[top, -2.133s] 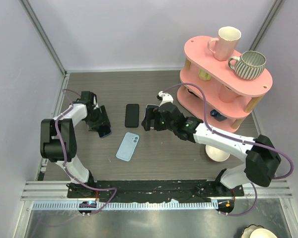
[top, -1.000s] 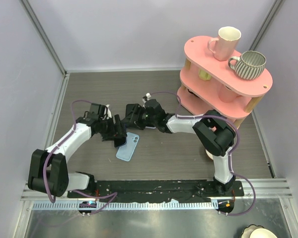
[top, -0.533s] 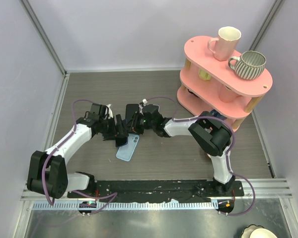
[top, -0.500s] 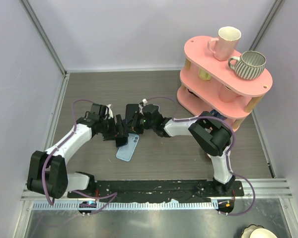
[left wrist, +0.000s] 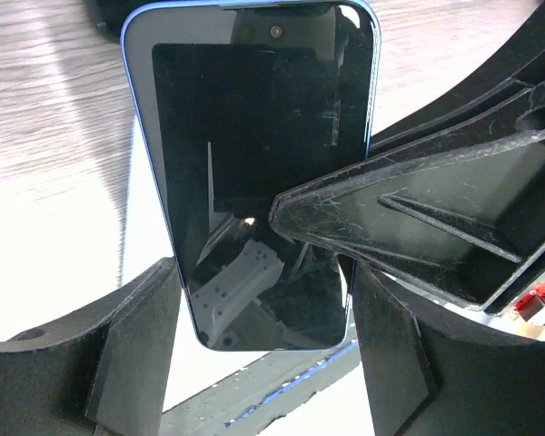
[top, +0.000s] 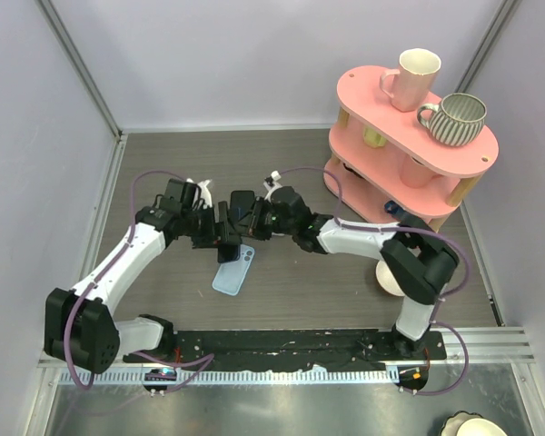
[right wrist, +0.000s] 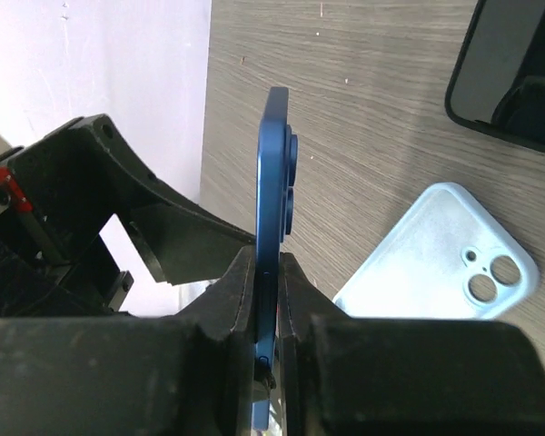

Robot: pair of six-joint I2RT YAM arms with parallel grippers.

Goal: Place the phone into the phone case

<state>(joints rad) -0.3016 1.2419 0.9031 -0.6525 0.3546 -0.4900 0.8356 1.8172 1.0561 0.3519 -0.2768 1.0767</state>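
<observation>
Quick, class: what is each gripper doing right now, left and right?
Left gripper: closed on the phone, gripping its two long sides.
Right gripper: closed on the same phone, pinching its front and back.

Glossy, reflective glass is seen on the phone (left wrist: 245,154); the phone case (right wrist: 422,250) is finished matt and smooth, the table (right wrist: 345,73) wood-grained.

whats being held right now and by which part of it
The blue phone: the left gripper clamps its long edges near the bottom end, the right gripper pinches its screen and back.
</observation>
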